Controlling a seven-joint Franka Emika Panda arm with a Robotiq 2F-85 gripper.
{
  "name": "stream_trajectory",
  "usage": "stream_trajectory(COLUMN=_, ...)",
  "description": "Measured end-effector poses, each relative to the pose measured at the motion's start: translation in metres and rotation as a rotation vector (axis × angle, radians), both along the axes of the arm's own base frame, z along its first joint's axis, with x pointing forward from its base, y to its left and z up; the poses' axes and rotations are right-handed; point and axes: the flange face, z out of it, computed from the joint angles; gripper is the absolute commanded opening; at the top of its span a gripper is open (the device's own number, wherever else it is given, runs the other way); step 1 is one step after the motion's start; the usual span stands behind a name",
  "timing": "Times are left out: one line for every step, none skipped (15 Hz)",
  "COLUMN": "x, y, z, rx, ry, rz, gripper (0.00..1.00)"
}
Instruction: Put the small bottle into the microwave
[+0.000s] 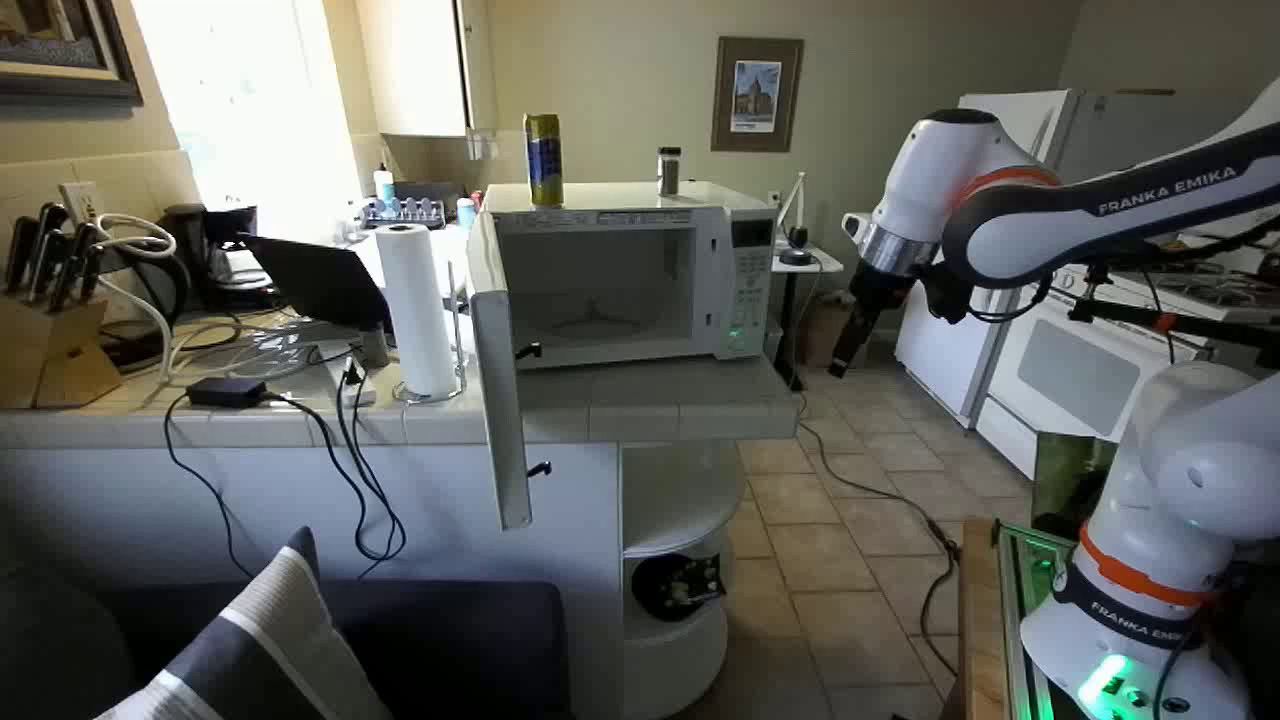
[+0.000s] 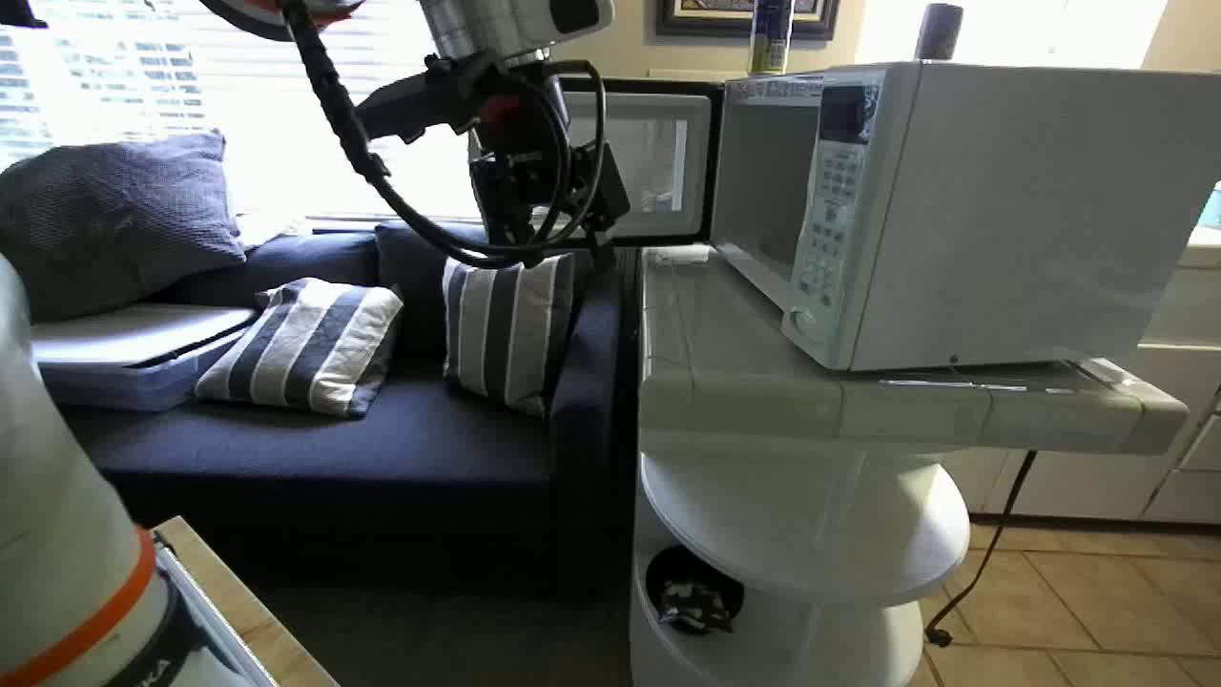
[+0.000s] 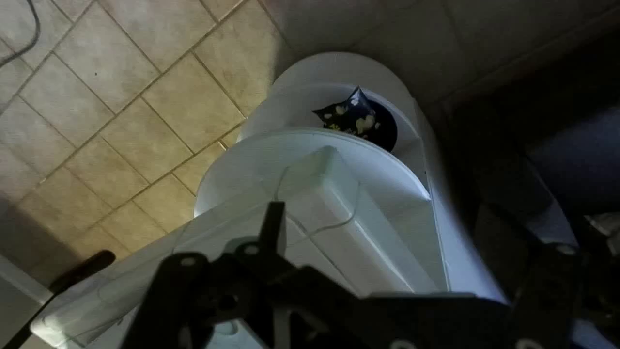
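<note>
The small bottle (image 1: 669, 172), with a dark cap and dark contents, stands upright on top of the white microwave (image 1: 745, 285), toward its right side. In an exterior view the bottle (image 2: 940, 31) is a dark shape on the microwave's (image 2: 1030, 219) roof. The microwave door (image 1: 500, 380) is swung wide open; only the turntable support shows inside. My gripper (image 1: 842, 365) hangs in the air right of the microwave, pointing down, apart from everything. It also shows beyond the microwave's front (image 2: 558, 229). In the wrist view the gripper (image 3: 409, 237) has its fingers spread and empty. The bottle is out of that view.
A tall blue-and-yellow can (image 1: 544, 160) stands on the microwave's left end. The tiled counter (image 1: 640, 415) edge and rounded shelves (image 1: 685, 500) are below, with a dark bag (image 3: 356, 116) on a shelf. A paper towel roll (image 1: 415, 310) stands left of the open door.
</note>
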Motion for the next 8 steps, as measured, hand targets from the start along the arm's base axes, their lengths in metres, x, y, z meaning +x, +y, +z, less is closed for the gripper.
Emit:
stream_trajectory(x=-0.003, y=0.000, z=-0.009, rx=0.003, ry=0.021, rz=-0.001, gripper=1.00)
stream_trajectory(x=-0.006, y=0.001, z=-0.018, rx=0.006, ry=0.041, rz=-0.001, gripper=1.00)
stream_trajectory(x=-0.007, y=0.001, z=-0.023, rx=0.008, ry=0.052, rz=-0.001, gripper=1.00)
stream_trajectory(x=-0.007, y=0.001, z=-0.024, rx=0.008, ry=0.056, rz=0.000, gripper=1.00)
stream_trajectory(x=-0.006, y=0.001, z=-0.025, rx=0.009, ry=0.057, rz=-0.001, gripper=1.00)
stream_trajectory(x=-0.006, y=0.001, z=-0.024, rx=0.008, ry=0.056, rz=-0.001, gripper=1.00)
stream_trajectory(x=-0.006, y=0.001, z=-0.024, rx=0.008, ry=0.056, rz=0.000, gripper=1.00)
stream_trajectory(x=-0.006, y=0.001, z=-0.024, rx=0.008, ry=0.056, rz=-0.001, gripper=1.00)
